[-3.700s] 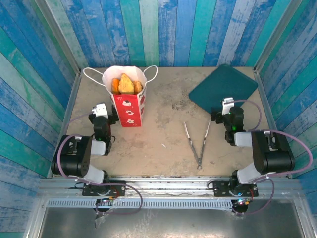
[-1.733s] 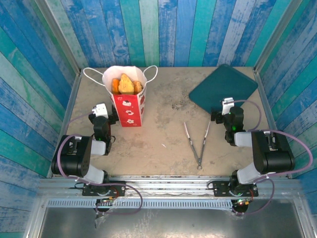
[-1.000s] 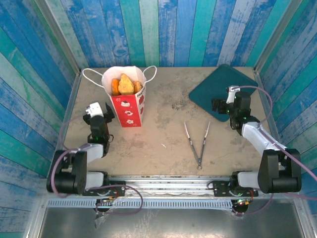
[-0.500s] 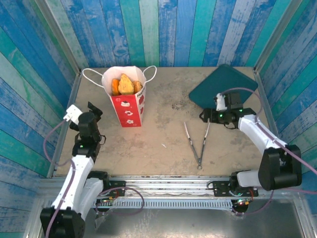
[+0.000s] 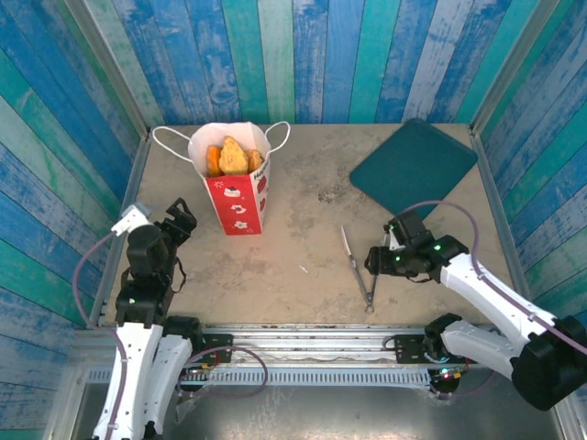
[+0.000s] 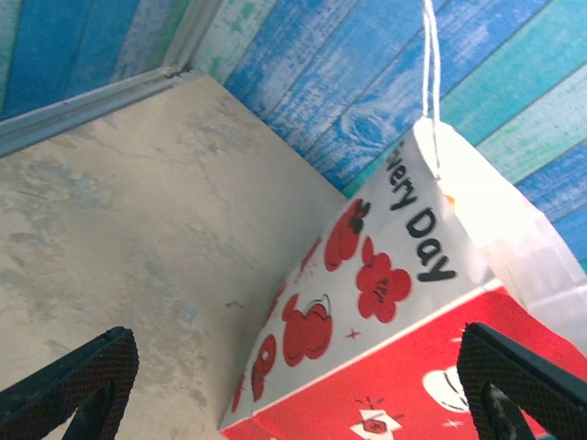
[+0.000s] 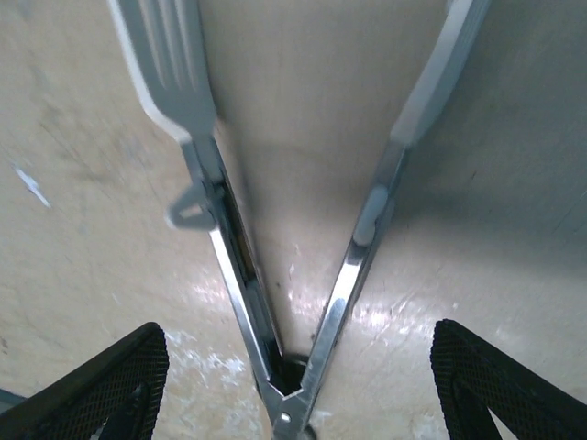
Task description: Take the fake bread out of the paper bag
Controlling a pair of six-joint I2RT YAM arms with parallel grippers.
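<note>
Fake bread (image 5: 234, 158) is all in the paper bag (image 5: 237, 191) and heaped to the mouth. We can't count the pieces from above, maybe three or four on top. The bag stands upright at about 10 o'clock on the table (image 5: 303, 211). It sits exactly where it has been for the last few seconds, and nothing is out yet.

What changed is the arms:
- **Left arm:** it has unfolded from its parked pose. The left gripper (image 5: 179, 220) now sits at about 8 o'clock of the bag, near it but not touching, with the jaws fully apart. Its wrist camera looks up the bag's (image 6: 385, 302) printed side between the spread fingers (image 6: 73, 380).
- **Right arm:** it went out over the teal mat (image 5: 415, 165) at 2 o'clock, then came back down onto the tongs (image 5: 353, 261) lying at about 5 o'clock from table centre. The right gripper (image 5: 376, 259) is low over them. In its wrist view the tongs (image 7: 225, 238) lie as an open V between the fingers (image 7: 92, 385). The jaws are apart and have started to narrow, with no contact on either tong arm yet. The tongs haven't moved.

Our read is that the right arm is going for a tool pickup near the hinge, and the left is staging to steady the bag. We're still at step one of the task. The risk we see is the tongs skidding or twisting on the table as the jaws pinch.
</note>
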